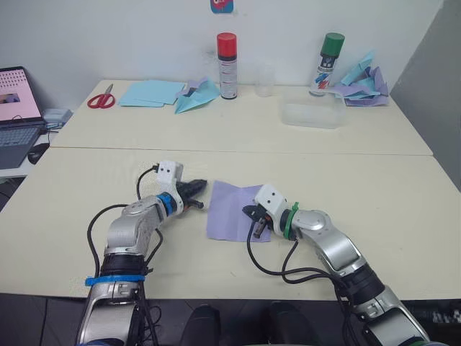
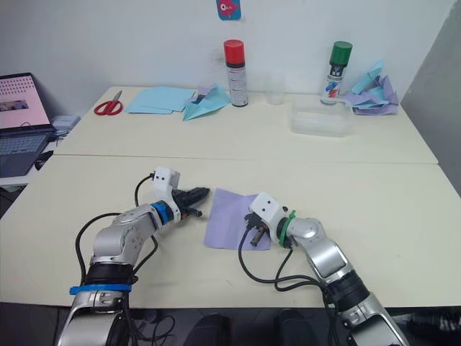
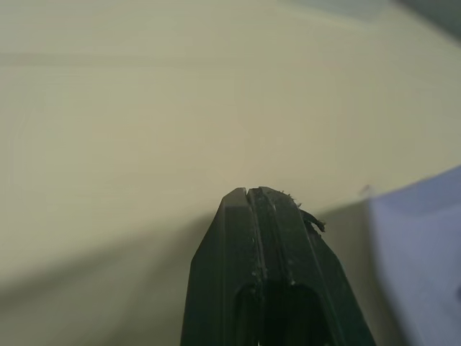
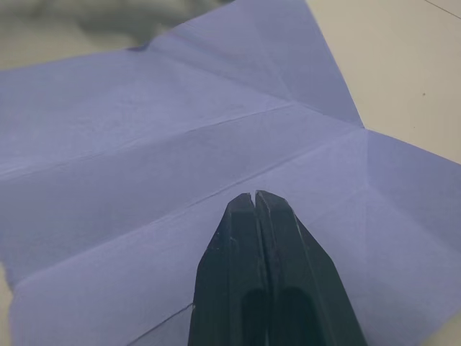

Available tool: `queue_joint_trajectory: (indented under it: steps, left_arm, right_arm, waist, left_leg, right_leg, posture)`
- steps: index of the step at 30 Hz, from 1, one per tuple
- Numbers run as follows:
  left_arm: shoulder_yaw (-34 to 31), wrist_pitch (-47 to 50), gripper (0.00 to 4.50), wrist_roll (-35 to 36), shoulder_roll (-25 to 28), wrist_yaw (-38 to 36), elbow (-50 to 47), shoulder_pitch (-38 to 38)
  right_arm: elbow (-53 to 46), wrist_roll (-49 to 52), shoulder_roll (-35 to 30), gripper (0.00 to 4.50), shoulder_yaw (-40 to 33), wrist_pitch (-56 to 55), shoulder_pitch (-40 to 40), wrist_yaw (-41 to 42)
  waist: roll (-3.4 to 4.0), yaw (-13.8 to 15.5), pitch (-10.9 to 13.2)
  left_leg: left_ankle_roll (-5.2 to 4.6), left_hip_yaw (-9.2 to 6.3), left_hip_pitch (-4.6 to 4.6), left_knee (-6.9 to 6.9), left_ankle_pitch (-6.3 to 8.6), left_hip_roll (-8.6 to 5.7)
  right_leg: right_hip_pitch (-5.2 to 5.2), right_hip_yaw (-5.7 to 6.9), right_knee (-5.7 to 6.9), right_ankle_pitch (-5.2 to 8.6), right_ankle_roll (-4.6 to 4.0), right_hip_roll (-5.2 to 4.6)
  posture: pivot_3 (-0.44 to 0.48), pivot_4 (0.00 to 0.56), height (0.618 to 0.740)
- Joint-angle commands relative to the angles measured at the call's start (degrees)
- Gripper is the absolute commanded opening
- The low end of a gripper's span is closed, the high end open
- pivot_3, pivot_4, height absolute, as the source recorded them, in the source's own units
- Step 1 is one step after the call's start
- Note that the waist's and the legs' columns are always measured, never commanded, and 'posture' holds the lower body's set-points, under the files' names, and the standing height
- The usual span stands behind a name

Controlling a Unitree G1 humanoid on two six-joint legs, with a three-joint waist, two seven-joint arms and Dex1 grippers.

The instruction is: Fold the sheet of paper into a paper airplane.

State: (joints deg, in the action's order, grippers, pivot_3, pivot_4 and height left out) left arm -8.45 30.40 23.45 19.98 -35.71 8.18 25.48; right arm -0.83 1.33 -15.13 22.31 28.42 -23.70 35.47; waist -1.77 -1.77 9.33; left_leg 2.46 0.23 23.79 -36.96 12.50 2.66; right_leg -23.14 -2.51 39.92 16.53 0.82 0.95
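The sheet of paper [image 1: 232, 210], pale lavender with faint crease lines, lies flat and unfolded on the near table between my two arms. It has no paper airplane shape. My left gripper [image 1: 201, 190] is shut and empty, its tips just left of the sheet's upper left corner, with the sheet's edge [image 3: 425, 245] beside them. My right gripper [image 1: 252, 215] is shut and hovers low over the sheet's right half. In the right wrist view its closed fingertips [image 4: 254, 196] point across the creased paper [image 4: 144, 137]. I cannot tell whether they touch it.
On the far table are red scissors [image 1: 101, 98], light blue sheets [image 1: 151, 92], a teal paper plane [image 1: 196, 97], a red-capped can [image 1: 227, 56], a green-capped can [image 1: 329, 63], a clear cup [image 1: 264, 83], a clear box [image 1: 311, 114] and crumpled papers [image 1: 366, 85]. A laptop [image 1: 16, 108] stands at far left.
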Motion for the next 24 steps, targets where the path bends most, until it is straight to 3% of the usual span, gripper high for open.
queue_joint_trajectory:
  steps: [1,6,13,21,24]
  left_arm:
    - [2.1,-2.8,0.0,0.6,1.7,-3.4,-10.1,-2.0]
    - [10.5,-2.9,0.0,-4.2,5.0,-6.3,-13.3,-4.8]
    - [19.8,-3.5,0.0,-12.7,9.1,-8.2,-8.0,-6.3]
    - [22.4,-6.8,0.0,-17.2,11.1,-10.0,-4.1,-5.5]
    - [22.3,-7.4,0.0,-17.3,11.1,-10.6,-3.7,-5.4]
  right_arm:
    - [2.2,-0.4,0.0,0.03,-0.4,0.5,0.4,-0.2]
    - [2.4,0.0,0.3,0.03,-1.3,0.2,-0.1,0.0]
    - [-0.4,2.1,-0.5,0.03,-4.2,1.9,-0.3,1.1]
    - [-2.3,4.7,1.6,2.71,-13.4,1.1,-1.9,-5.3]
    - [-2.0,5.0,1.7,2.71,-14.1,2.2,-2.0,-6.1]
  waist:
    - [0.0,0.0,0.0]
    - [0.02,-0.1,0.0]
    - [0.03,0.0,0.0]
    - [0.04,0.0,0.0]
    - [0.04,0.0,0.0]
  left_leg:
    - [0.0,0.0,-0.01,0.0,0.0,-0.01]
    - [0.0,0.03,-0.07,0.02,0.0,-0.04]
    - [0.0,0.03,-0.05,0.02,0.0,-0.07]
    - [0.0,0.04,-0.01,0.04,0.0,-0.04]
    - [0.0,0.08,-0.02,0.05,0.0,-0.03]
  right_leg:
    - [0.0,-0.02,0.0,0.0,0.0,0.0]
    - [0.03,-0.03,0.01,0.0,0.0,0.01]
    - [-0.01,-0.04,0.0,0.0,0.0,0.03]
    - [-0.03,-0.04,-0.04,0.0,0.0,0.01]
    - [-0.03,-0.02,-0.03,0.0,-0.01,0.01]
  posture:
    - [0.0,0.15,0.74]
    - [0.0,0.15,0.74]
    - [0.0,0.15,0.74]
    - [0.0,0.15,0.74]
    - [0.0,0.15,0.74]
